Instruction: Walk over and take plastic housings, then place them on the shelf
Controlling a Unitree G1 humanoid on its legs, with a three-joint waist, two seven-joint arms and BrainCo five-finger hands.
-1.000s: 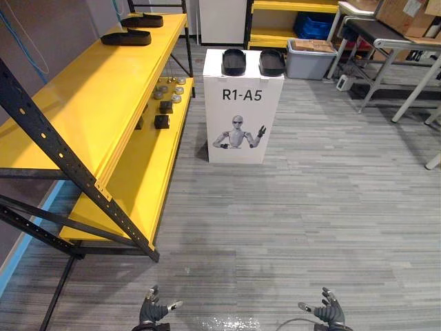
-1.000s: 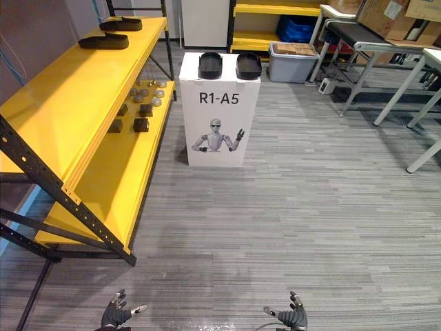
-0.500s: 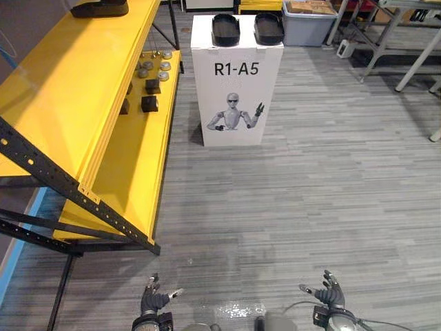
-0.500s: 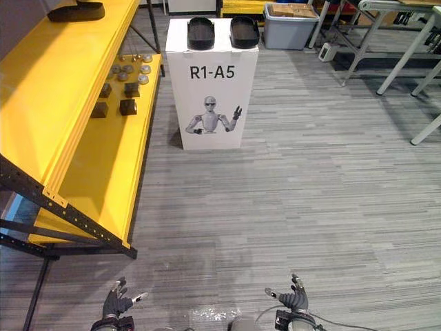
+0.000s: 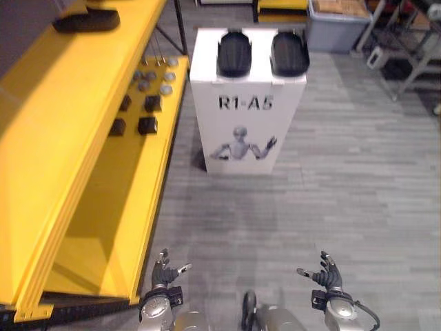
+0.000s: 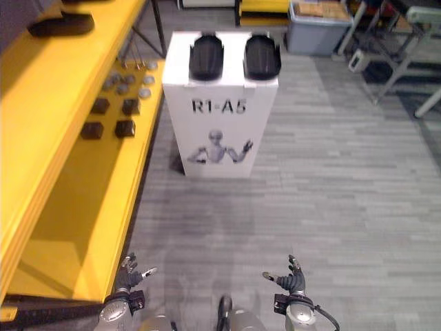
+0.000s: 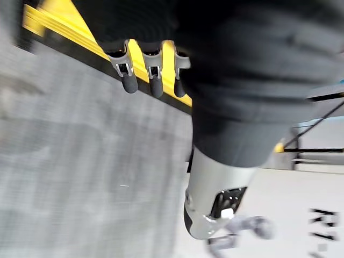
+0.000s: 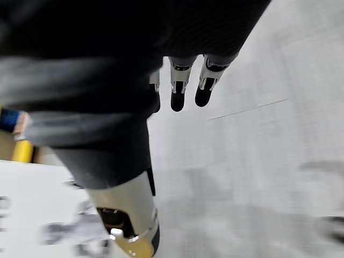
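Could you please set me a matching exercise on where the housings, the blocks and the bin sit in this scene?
Things:
1. Pair of black plastic housings
2. Left-hand pair of black plastic housings
3. Small dark blocks
4. Grey bin

Places:
A. Beyond the white stand, at the far end
B. On the lower level of the yellow shelf
C. Side by side on top of the white stand
D. On the upper level of the yellow shelf

Pairs: 1-C, 2-D, 3-B, 4-A
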